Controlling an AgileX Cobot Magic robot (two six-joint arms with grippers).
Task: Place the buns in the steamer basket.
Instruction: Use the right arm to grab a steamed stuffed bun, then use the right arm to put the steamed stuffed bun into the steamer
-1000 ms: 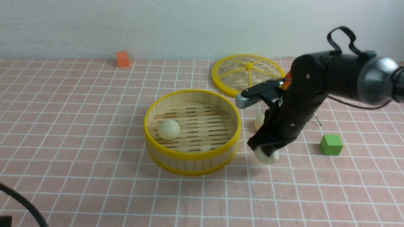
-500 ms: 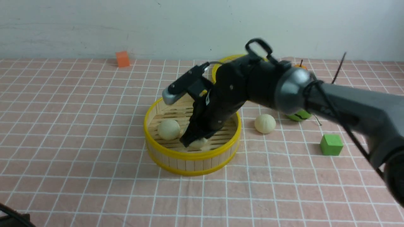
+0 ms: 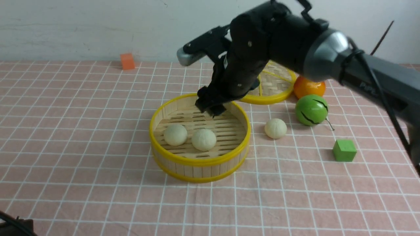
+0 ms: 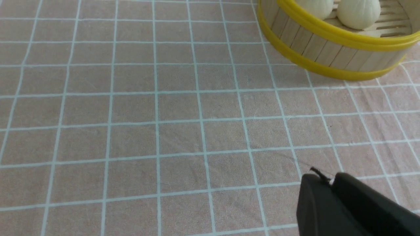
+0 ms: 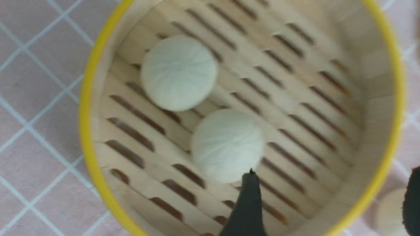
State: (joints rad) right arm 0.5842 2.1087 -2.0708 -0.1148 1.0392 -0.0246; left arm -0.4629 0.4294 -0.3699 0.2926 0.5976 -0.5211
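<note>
R gripper (image 3: 214,104) is rising off steamer basket (image 3: 200,161), jaws now wide, nothing held; it's just let go of 2nd bun (image 3: 203,140), now sitting by 1st bun (image 3: 175,134) near basket's front-left rim. L gripper (image 3: 18,226): jaws nearly closed. 3rd bun (image 3: 275,128) is waiting outside, beyond right rim, so prob. one transfer's remaining.

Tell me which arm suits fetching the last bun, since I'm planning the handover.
Probably the right: its open, empty pincer hovers over the basket, near the outside bun. The left pincer sits farther away.
</note>
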